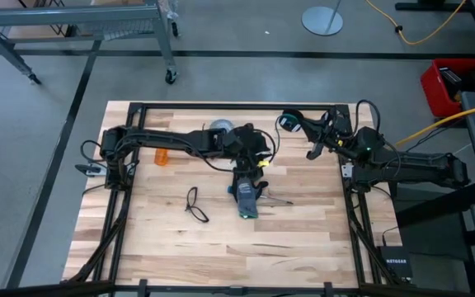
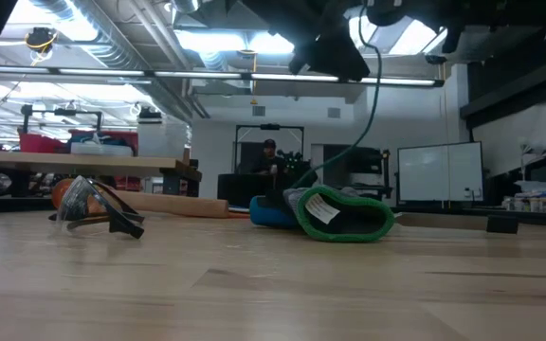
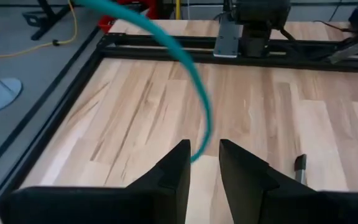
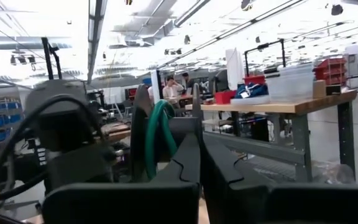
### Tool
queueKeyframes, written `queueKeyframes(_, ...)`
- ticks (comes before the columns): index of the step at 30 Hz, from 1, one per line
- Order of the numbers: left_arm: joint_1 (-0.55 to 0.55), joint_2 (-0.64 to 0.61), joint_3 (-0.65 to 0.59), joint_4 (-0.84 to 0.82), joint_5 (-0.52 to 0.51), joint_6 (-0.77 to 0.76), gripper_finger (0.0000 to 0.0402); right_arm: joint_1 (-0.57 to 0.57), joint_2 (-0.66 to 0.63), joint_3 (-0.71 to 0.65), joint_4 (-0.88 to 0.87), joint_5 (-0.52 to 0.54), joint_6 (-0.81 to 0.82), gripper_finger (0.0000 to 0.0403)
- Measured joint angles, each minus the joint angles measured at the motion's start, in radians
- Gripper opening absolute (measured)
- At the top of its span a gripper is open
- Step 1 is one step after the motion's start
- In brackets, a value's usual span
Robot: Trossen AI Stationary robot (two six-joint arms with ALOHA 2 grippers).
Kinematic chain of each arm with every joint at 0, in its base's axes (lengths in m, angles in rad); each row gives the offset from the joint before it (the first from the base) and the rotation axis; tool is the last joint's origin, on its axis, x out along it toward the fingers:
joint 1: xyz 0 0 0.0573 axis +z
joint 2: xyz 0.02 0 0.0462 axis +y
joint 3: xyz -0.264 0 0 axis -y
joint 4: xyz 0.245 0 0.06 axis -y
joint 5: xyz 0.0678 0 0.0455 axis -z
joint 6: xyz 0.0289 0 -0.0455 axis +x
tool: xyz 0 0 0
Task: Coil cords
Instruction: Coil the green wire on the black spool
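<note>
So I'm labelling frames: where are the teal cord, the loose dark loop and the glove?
teal cord (image 3: 199, 93), left wrist view, mid-arc.
loose dark loop (image 1: 195, 204), high view, its strand.
glove (image 2: 344, 216), low view, green cuff.

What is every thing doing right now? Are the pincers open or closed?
left pincer: shut on the teal cord.
right pincer: shut on the disc, lifted.
teal cord: partly wound on disc, rest hanging loose.
loose dark cord: looped flat on the table, untouched.
glove: lying on table.
</note>
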Motion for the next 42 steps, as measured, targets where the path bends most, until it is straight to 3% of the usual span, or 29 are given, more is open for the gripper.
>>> queueKeyframes(6,-0.033,0.009,0.001,0.059,-0.027,0.001,0.0076,0.0,0.001,0.0,0.012,0.033,-0.009,0.0001)
queueKeyframes(15,-0.08,0.075,-0.068,0.249,-0.282,0.015,0.0076,0.0,0.0,0.0,0.029,0.032,-0.024,0.0001)
queueKeyframes(21,-0.082,0.076,-0.129,0.358,-0.382,-0.055,0.0076,0.0,0.0,-0.001,0.026,0.032,-0.028,0.0001)
queueKeyframes(42,-0.083,0.132,-0.128,0.464,-0.358,-0.086,0.0069,0.0,0.0,-0.001,0.042,0.031,-0.029,0.0001)
